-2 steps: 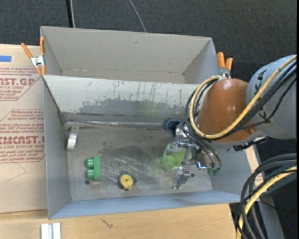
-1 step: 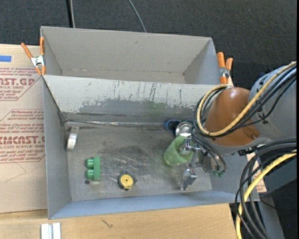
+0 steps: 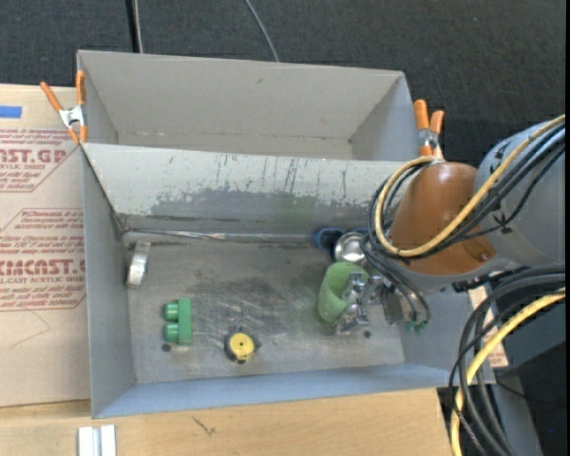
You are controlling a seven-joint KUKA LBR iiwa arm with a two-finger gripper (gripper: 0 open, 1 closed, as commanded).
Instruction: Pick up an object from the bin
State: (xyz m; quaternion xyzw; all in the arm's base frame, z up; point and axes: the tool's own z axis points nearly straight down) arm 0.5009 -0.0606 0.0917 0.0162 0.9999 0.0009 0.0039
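Gripper (image 3: 358,310) sits low at 4 o'clock of the bin (image 3: 256,275), right against a pale green rounded lump (image 3: 334,291) on its 9 o'clock side, can't tell if the claw is spread or pinching; green block (image 3: 178,322) at 8 o'clock, yellow disc (image 3: 239,346) at 7, silver cylinder (image 3: 137,269) at 9.

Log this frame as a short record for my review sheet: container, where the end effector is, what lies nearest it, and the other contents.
container: grey metal bin
arm: end effector low at the bin's right side
nearest thing: pale green rounded object, right up against the end effector
also near: blue object and shiny metal piece by the back wall
left part of floor: green two-stud block, yellow round object, grey cylinder
grasp: cannot tell whether anything is held
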